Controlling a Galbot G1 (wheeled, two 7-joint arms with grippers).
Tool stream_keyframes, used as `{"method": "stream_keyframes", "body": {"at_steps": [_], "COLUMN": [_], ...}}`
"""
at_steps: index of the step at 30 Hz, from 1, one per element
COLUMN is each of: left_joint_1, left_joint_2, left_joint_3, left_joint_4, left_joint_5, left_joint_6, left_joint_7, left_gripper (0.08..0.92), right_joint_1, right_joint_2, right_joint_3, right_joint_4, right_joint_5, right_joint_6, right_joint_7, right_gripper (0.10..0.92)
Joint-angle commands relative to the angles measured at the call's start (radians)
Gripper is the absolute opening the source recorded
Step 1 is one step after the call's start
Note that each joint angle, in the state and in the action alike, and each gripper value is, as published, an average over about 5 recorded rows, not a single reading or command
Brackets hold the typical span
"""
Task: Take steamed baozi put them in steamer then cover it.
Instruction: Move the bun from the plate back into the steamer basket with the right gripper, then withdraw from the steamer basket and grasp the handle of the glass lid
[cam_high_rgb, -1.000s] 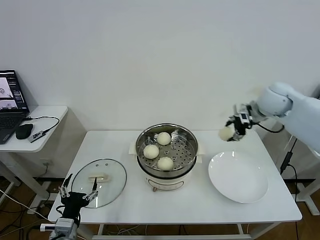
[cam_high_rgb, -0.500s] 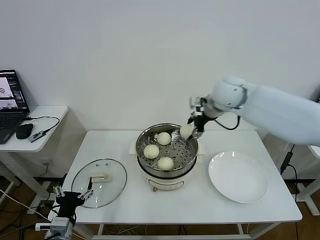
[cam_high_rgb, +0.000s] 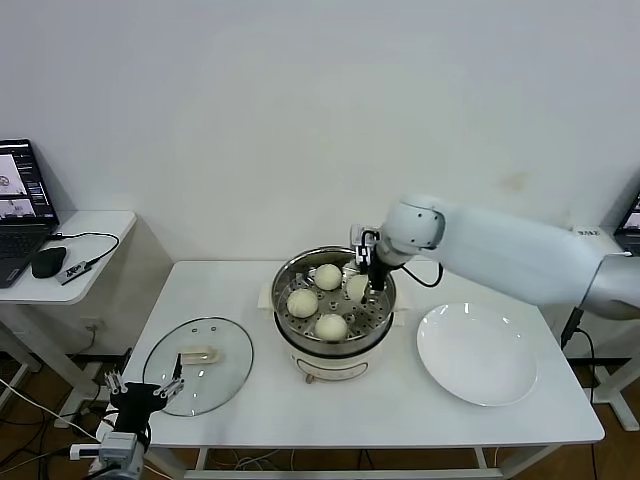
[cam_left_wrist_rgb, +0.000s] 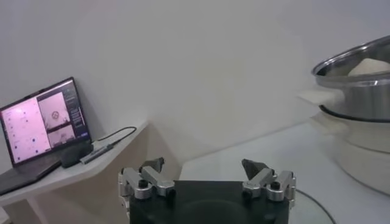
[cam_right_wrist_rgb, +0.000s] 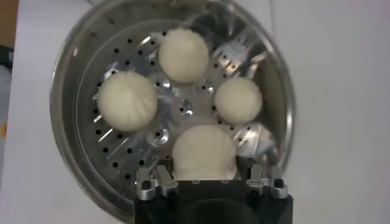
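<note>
reaching down into the steamer (cam_high_rgb: 334, 300), the right gripper (cam_high_rgb: 362, 286) is pinching the fourth baozi (cam_high_rgb: 356, 287) between its fingers, the bun hanging low over the perforated tray (cam_right_wrist_rgb: 152, 131) on the side of the pot nearer the plate. from the right wrist camera that held bun (cam_right_wrist_rgb: 203, 153) sits right against the gripper (cam_right_wrist_rgb: 207, 182), with a finger on either side of it, and i cannot tell whether it is touching the tray. the other three baozi lie on the tray around a central steel knob: one toward the back wall (cam_high_rgb: 328, 276), one on the robot's left side (cam_high_rgb: 302, 302), one at the front (cam_high_rgb: 331, 326). none of the three touches another. the steel pot stands on its white base with side handles, in the middle of the white table (cam_high_rgb: 260, 400). the white plate (cam_high_rgb: 476, 353) lies flat on the table to the robot's right of the steamer, near it but apart. to the robot's left of the steamer the glass cover (cam_high_rgb: 198, 365) rests flat on the table, its cream handle (cam_high_rgb: 199, 354) facing up. the left gripper (cam_high_rgb: 140, 393) hangs at the near left corner of the table, just beside the cover's front edge, its fingers (cam_left_wrist_rgb: 152, 178) spread wide and holding nothing. beyond that corner stands a small side table (cam_high_rgb: 75, 250) with a laptop (cam_high_rgb: 22, 210), a mouse and a cable.
</note>
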Motion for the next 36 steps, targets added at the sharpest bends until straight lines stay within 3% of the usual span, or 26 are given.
{"method": "stream_keyframes", "body": {"at_steps": [1,14,22,28,32,36], "left_joint_1": [-0.003,-0.003,0.0,-0.003,-0.007,-0.011], "left_joint_2": [0.002,0.0,-0.003,-0.005,-0.006,-0.008], "left_joint_3": [-0.003,-0.006,-0.011,-0.011,-0.006,0.0], "left_joint_4": [0.003,0.003,-0.001,-0.003,-0.001,0.006], "left_joint_5": [-0.002,-0.004,-0.008,-0.009,-0.009,-0.008], "left_joint_6": [0.001,0.0,0.0,0.001,0.001,0.0], "left_joint_7": [0.001,0.0,0.0,0.0,0.0,0.0], "left_gripper": [0.823,0.823,0.823,0.823,0.823,0.823], "right_joint_1": [-0.07,-0.087,-0.069,-0.039,-0.072,-0.227], "right_joint_2": [0.04,0.053,0.015,-0.097,-0.203,-0.34], "right_joint_3": [0.019,0.041,0.08,0.147,0.211,0.362], "right_joint_4": [-0.05,-0.073,-0.029,0.113,0.24,0.352], "right_joint_5": [-0.042,-0.06,-0.05,-0.025,0.008,0.049], "right_joint_6": [-0.024,-0.024,-0.025,-0.025,-0.024,0.011], "right_joint_7": [0.023,0.022,0.022,0.036,0.14,0.345], "right_gripper": [0.646,0.652,0.809,0.822,0.823,0.823]}}
